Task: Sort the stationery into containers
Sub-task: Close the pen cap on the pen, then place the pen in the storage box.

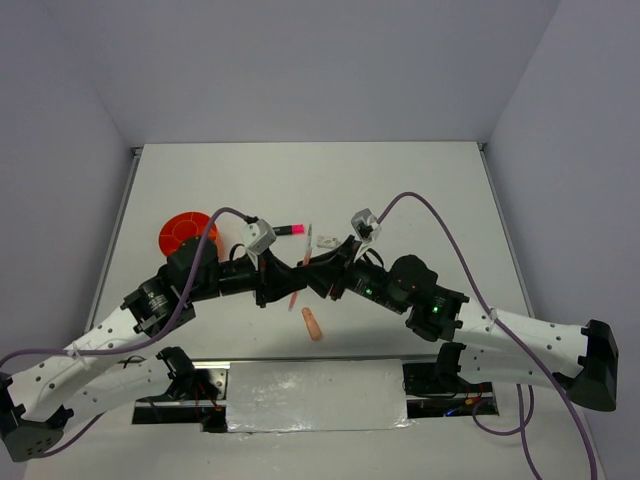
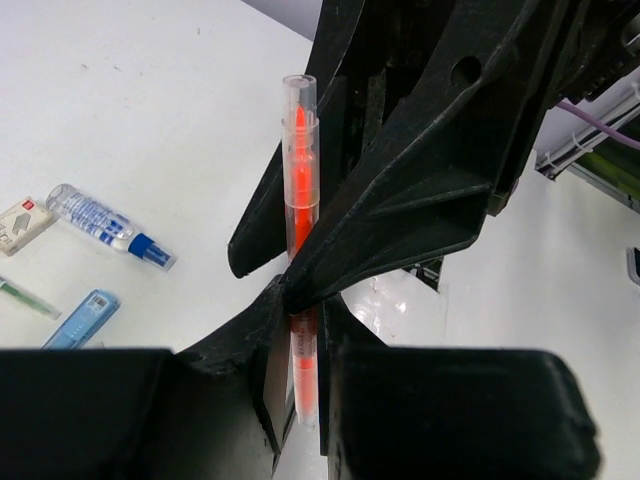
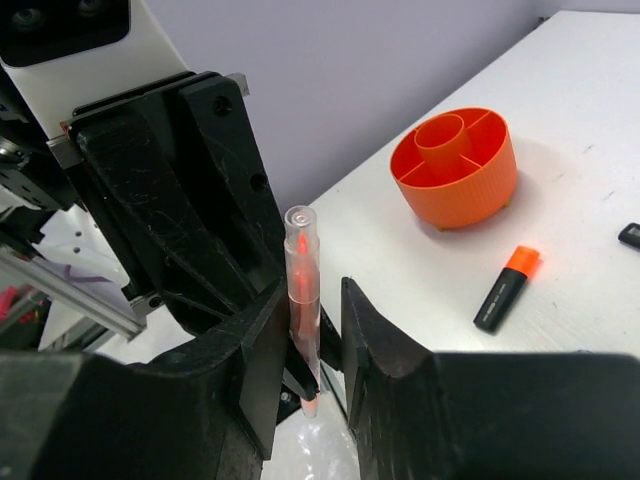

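Observation:
A thin orange pen (image 1: 294, 298) hangs above the table where my two arms meet. My left gripper (image 2: 303, 312) is shut on the lower part of the pen (image 2: 299, 215). My right gripper (image 3: 314, 298) is open around the same pen (image 3: 301, 265). The pen rests against one finger, and a gap shows to the other. The round orange container (image 3: 455, 165) with divider compartments stands at the left of the table (image 1: 185, 232). An orange-capped black highlighter (image 3: 507, 288) lies near it.
A pink-capped highlighter (image 1: 290, 229), a white block (image 1: 327, 241) and a peach eraser (image 1: 313, 323) lie around the grippers. The left wrist view shows a blue-capped glue bottle, a white block (image 2: 22, 222) and a light blue item (image 2: 82, 318) on the table.

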